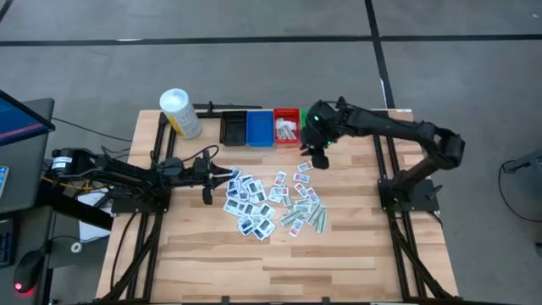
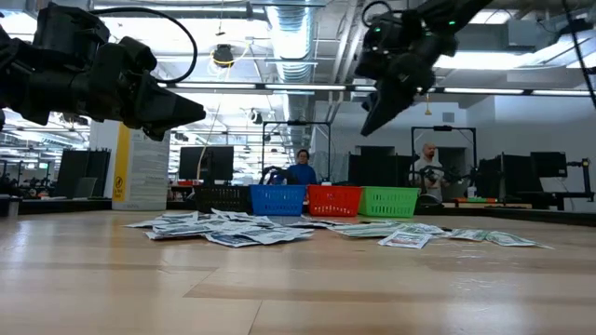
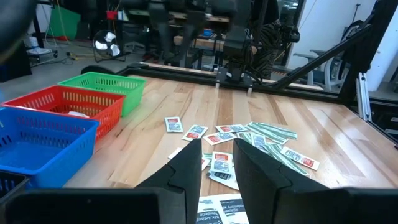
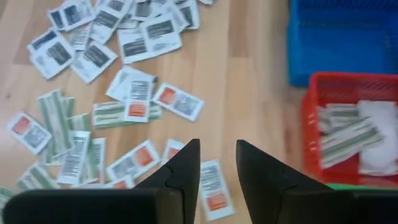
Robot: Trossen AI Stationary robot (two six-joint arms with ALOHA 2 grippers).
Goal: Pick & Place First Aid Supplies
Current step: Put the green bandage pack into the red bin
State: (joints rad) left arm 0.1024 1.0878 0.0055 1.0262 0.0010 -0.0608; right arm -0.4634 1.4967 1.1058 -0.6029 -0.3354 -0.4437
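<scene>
The packets [image 1: 269, 202] lie scattered in a loose heap on the middle of the wooden bench [image 1: 339, 254], white ones with dark print on the side nearer the left arm and pale green strips and small white packets with red marks on the side nearer the right arm. Behind the heap, along the far edge of the bench, stands a row of small bins: black [image 1: 233, 129], blue [image 1: 259, 128], red [image 1: 286, 125] and green [image 2: 388, 200]. The red bin holds a few packets already [image 4: 348, 134]. A white container with a white cap [image 1: 179, 113] stands beside the black bin. The right gripper [image 1: 319, 159] hangs in the air between the heap and the red bin, its fingers [image 4: 183, 168] released with a narrow gap and nothing between them. The left gripper [image 1: 208, 193] hovers well above the bench just beside the heap, on the side away from the right arm, fingers [image 3: 189, 165] likewise slightly parted and empty. Two people [image 2: 302, 167] show in the room beyond the bins.
</scene>
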